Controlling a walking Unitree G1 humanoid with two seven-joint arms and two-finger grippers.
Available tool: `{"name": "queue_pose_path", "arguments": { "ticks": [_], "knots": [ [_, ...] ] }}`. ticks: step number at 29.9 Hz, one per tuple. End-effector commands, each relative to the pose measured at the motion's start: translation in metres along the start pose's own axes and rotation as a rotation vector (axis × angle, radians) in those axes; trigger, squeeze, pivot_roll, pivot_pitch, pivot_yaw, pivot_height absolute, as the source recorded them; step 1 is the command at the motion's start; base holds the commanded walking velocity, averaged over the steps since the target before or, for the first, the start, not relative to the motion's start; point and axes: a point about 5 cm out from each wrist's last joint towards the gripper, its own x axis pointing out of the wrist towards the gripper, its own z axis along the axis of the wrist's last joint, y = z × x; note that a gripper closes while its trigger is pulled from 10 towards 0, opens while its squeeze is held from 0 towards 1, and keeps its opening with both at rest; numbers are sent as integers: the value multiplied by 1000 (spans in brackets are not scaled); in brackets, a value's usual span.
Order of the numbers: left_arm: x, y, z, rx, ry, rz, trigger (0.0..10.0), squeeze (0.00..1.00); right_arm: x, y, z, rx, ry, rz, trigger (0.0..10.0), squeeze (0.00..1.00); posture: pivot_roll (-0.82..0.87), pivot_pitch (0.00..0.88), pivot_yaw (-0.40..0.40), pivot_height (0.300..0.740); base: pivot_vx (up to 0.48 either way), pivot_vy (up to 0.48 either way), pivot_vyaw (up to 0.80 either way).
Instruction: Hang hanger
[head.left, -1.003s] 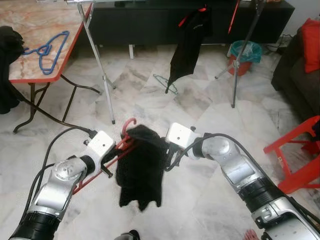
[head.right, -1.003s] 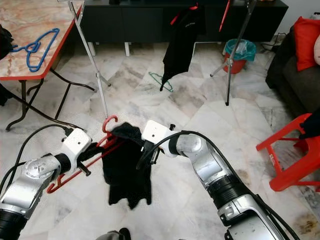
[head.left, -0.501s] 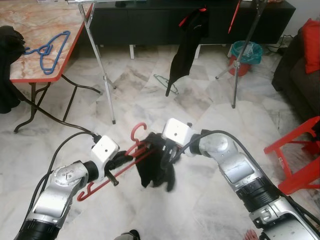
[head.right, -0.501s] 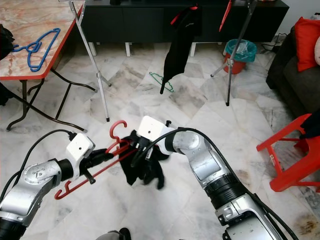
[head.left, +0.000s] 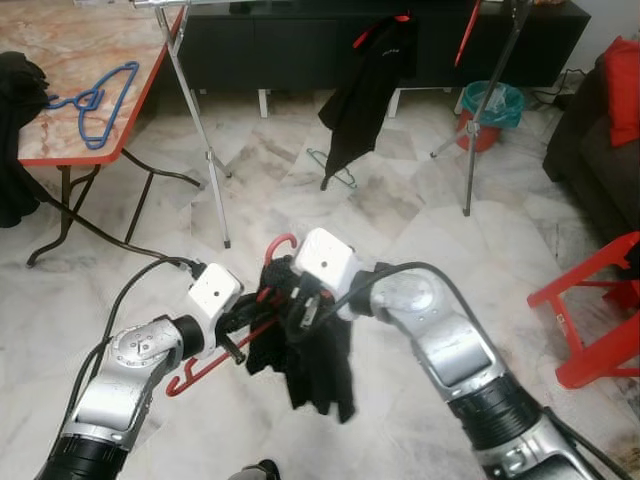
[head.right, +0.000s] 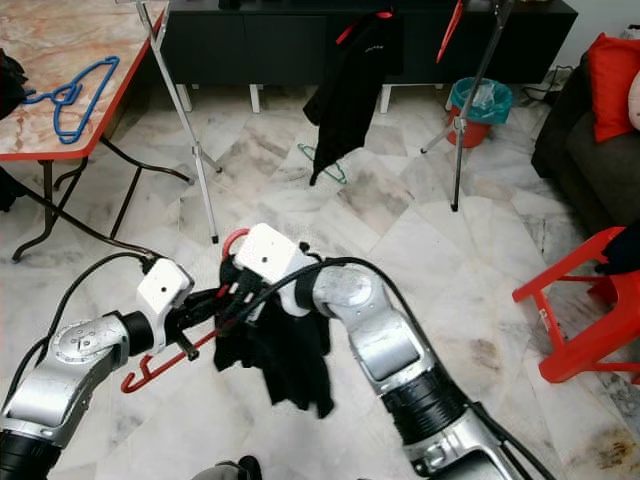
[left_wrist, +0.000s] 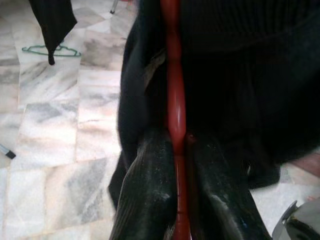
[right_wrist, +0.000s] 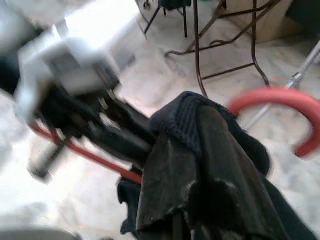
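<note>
While our left gripper (left_wrist: 177, 200) clamps the red hanger (head.left: 215, 360) and our right gripper (right_wrist: 200, 200) pinches its black garment (head.left: 315, 365), a rack leg (head.left: 205, 150) stands ahead

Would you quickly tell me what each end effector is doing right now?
Left end effector: closed on the red hanger.
Right end effector: closed on the black garment draped over the hanger.

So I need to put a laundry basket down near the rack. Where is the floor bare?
Bare tiles lie between the rack's left leg and its right stand, except the green hanger. It is crowded where both grippers hold the red hanger and black garment.
</note>
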Motion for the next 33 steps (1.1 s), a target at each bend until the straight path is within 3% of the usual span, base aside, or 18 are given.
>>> {"name": "queue_pose_path", "arguments": {
  "ticks": [1,7,14,19,23,27,33],
  "knots": [
    [2,-5,6,13,-24,-26,10000,0,3,15,21,2,-85,56,10000,0,34,136,-8,740,0,0,0],
    [2,-8,7,15,-38,-41,10000,0,2,34,27,50,-110,130,10000,0,30,139,-11,740,0,0,0],
    [3,-7,10,16,-65,-12,10000,0,-1,37,29,96,-106,128,10000,0,32,140,-12,740,0,0,0],
    [8,-7,19,2,-131,12,10000,0,-6,63,44,232,-186,267,10000,0,27,141,-14,740,0,0,0],
    [13,-2,29,-11,-195,89,10000,0,-8,74,40,255,-167,292,10000,0,27,141,-13,740,0,0,0],
    [16,0,32,-17,-215,133,10000,0,-12,74,36,247,-155,268,10000,0,27,141,-13,740,0,0,0],
    [18,6,43,-63,-307,234,10000,0,-26,50,24,314,-138,136,10000,0,16,146,-11,740,0,0,0]
  ]
}}
